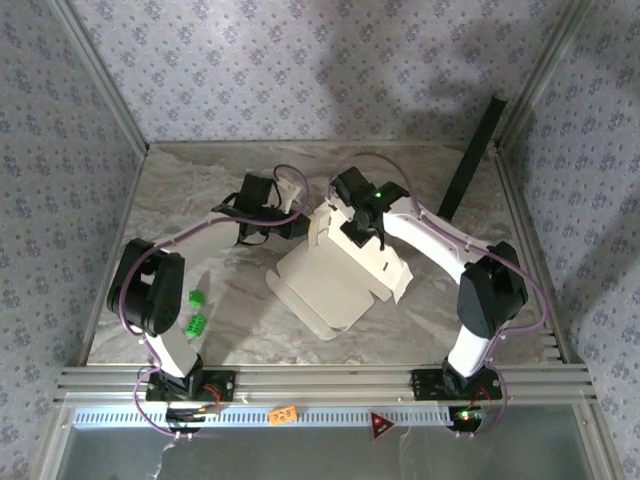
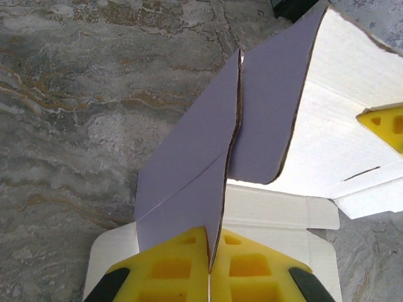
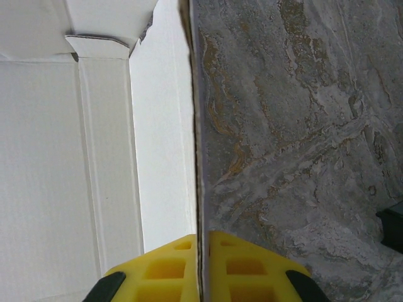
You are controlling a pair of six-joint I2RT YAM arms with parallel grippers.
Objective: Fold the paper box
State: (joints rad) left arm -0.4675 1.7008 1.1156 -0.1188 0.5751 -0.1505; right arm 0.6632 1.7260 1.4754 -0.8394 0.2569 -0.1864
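Observation:
The paper box (image 1: 335, 280) sits half-formed in the middle of the marble table, pale inside with flaps splayed toward the front. My left gripper (image 1: 298, 228) reaches its far left corner and is shut on the edge of an upright lavender flap (image 2: 189, 157), which is pinched between the yellow fingers (image 2: 170, 267). My right gripper (image 1: 352, 232) is at the far side, shut on a standing wall (image 3: 165, 138) seen edge-on between its yellow pads (image 3: 242, 264). The box's white inner floor (image 3: 56, 163) lies left of that wall. The right gripper's yellow finger (image 2: 387, 126) shows inside the box.
A long black panel (image 1: 475, 160) leans in the back right corner. Two small green blocks (image 1: 197, 311) lie at front left beside the left arm. Bare marble table (image 3: 296, 126) stretches right of the held wall, and patterned walls enclose the table.

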